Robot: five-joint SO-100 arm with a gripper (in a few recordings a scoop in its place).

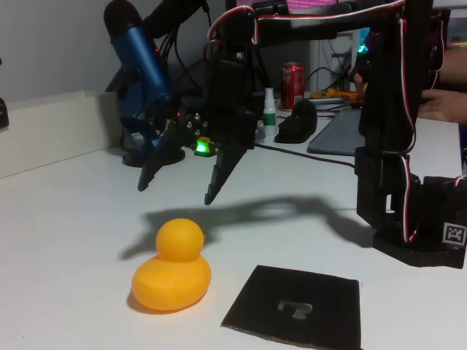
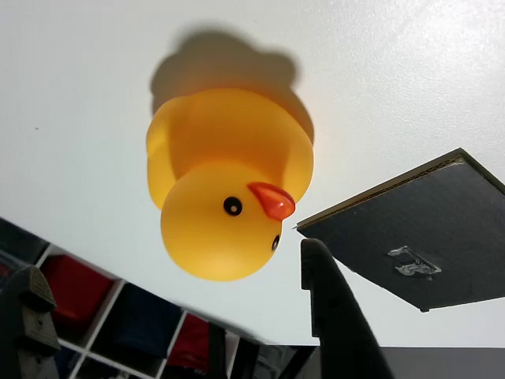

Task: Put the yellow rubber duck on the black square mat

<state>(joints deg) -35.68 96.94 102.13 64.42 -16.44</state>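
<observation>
The yellow rubber duck (image 1: 171, 271) sits upright on the white table, front left in the fixed view. The black square mat (image 1: 295, 306) lies flat just to its right, a small pale mark at its centre. My gripper (image 1: 177, 189) hangs open above and behind the duck, both dark fingers pointing down, nothing between them. In the wrist view the duck (image 2: 229, 181) faces the camera with its orange beak, framed between the two fingertips (image 2: 316, 268), and my gripper (image 2: 170, 260) stands part open. The mat (image 2: 410, 229) lies to the duck's right, apart from it.
The arm's black base (image 1: 408, 197) stands at the right of the table. Behind are a blue microphone (image 1: 139, 65), a red can (image 1: 292, 79), a small bottle (image 1: 270, 109), a black mouse (image 1: 295, 120) and cables. A person's hand (image 1: 445, 102) rests at the far right.
</observation>
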